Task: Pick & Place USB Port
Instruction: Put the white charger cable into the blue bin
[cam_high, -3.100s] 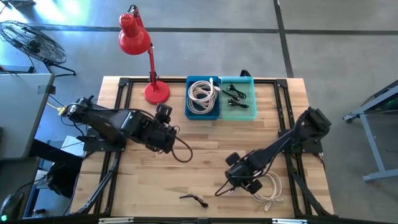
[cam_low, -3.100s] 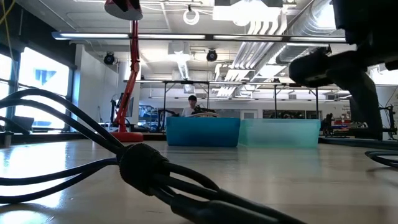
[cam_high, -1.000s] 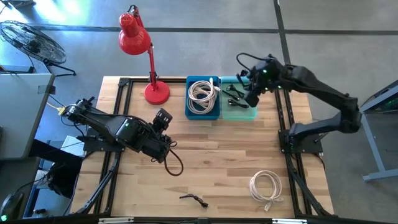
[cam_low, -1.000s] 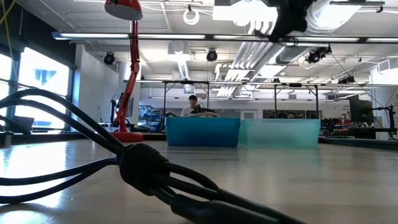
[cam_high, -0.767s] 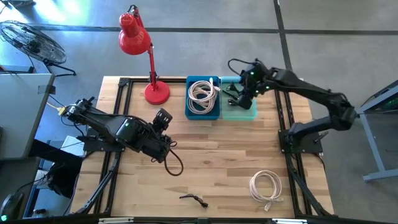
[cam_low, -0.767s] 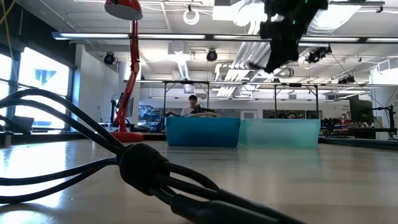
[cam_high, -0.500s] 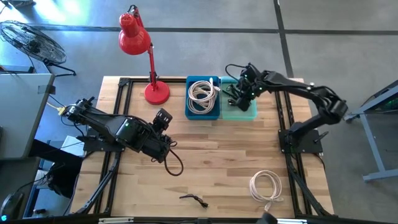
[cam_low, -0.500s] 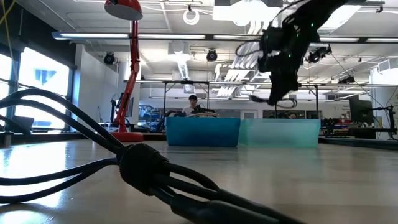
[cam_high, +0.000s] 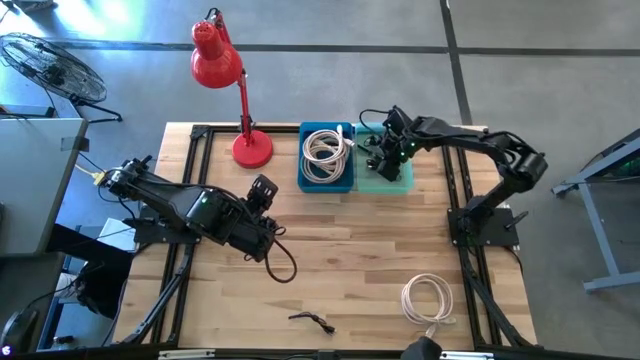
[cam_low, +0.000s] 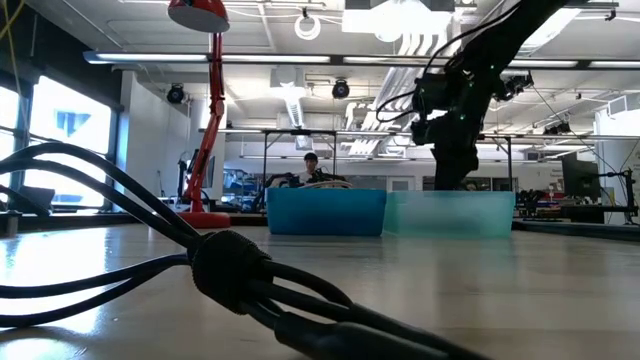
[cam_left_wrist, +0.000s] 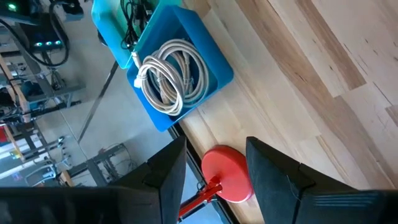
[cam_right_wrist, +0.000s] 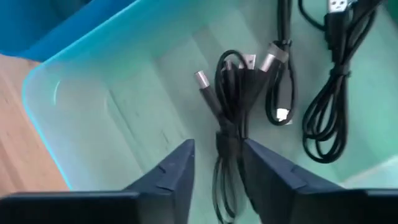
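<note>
Two tools: right (cam_high: 385, 158) at work, left (cam_high: 268, 195) waiting mid-worktop (cam_high: 340, 260).
Right tool: fingers (cam_right_wrist: 168, 174) parted, over teal bin (cam_high: 395, 180) at far edge, black USB cable (cam_right_wrist: 229, 112) lying between and below them, ungripped.
Left tool: fingers (cam_left_wrist: 165, 171) apart, empty.
Blue bin (cam_high: 327, 183): coiled white cable (cam_high: 325, 152).
Near edge: white cable (cam_high: 428, 300), black cable (cam_high: 312, 320).

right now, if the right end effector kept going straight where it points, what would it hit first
Probably the black multi-plug cable lying between its fingers, then the floor of the teal bin beneath; the depth left is unclear.
</note>
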